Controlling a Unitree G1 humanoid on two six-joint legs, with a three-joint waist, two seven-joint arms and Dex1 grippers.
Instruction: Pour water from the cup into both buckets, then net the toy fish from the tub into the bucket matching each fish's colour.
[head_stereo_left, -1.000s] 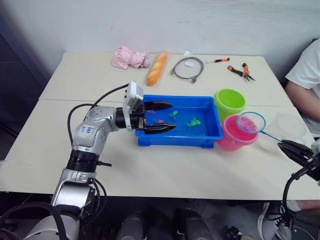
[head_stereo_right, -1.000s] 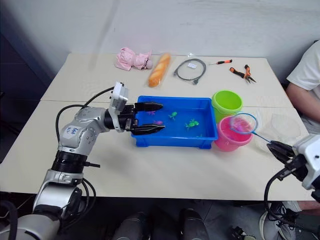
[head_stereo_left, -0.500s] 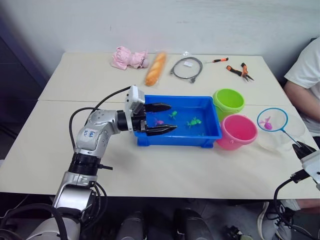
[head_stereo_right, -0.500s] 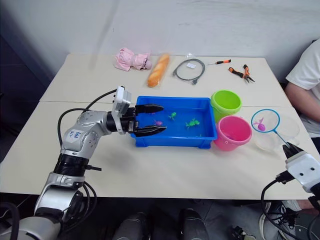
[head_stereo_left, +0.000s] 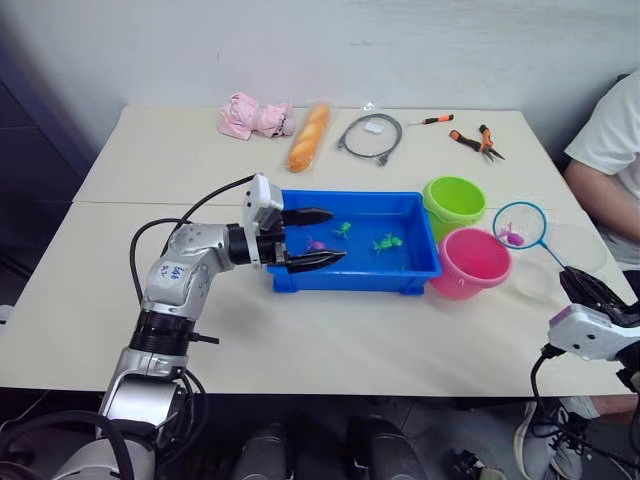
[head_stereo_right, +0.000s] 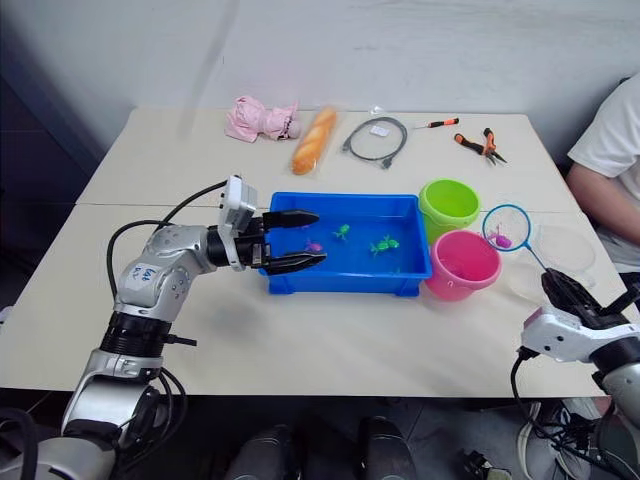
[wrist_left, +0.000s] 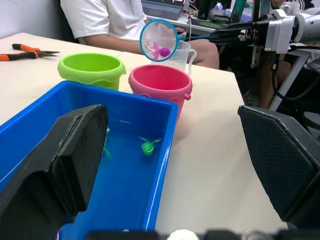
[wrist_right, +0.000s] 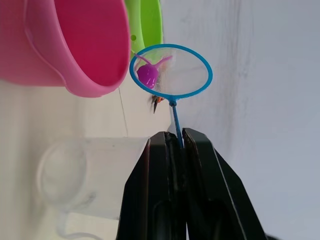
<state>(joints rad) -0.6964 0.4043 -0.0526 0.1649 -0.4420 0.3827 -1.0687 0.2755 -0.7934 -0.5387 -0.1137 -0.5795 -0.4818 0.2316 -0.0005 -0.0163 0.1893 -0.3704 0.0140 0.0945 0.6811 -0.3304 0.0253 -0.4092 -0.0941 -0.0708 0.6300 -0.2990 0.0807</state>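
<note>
- Beige worktop (head_stereo_left: 330, 330) against a pale wall, a seated person's white sleeve (head_stereo_left: 610, 130) at the right edge.
- Right gripper (wrist_right: 176, 145) low at the near right corner, forearm angled up and inward, jaws clenched on the thin handle of the net (head_stereo_left: 519, 223).
- Net hoop held in the air just right of the pink bucket (head_stereo_left: 471, 262), near its rim but not over the mouth; a magenta fish (wrist_right: 147, 75) sits in the mesh.
- Risk: tipping the net from here would likely drop the fish on the worktop beside the bucket, since the hoop is off to the side.
- Risk: the handle is pinched near its end, so it could swivel in the jaws and spill the fish early.
- Clear cup (head_stereo_left: 575, 255) stands under the net's handle, right of the pink bucket; a swing of the hoop could knock it.
- Left gripper (head_stereo_left: 312, 238) reaches level from the left, forearm horizontal, jaws spread wide and holding nothing, over the left end of the blue tub (head_stereo_left: 355, 283).
- Green fish (head_stereo_left: 386, 243) and others float in the tub; left jaws could bump the tub rim and shift it.
- Green bucket (head_stereo_left: 455, 203) just behind the pink one, touching or nearly so.
- Far edge: pink cloth (head_stereo_left: 250, 115), bread loaf (head_stereo_left: 308, 135), grey cable (head_stereo_left: 370, 135), pliers (head_stereo_left: 476, 141).
</note>
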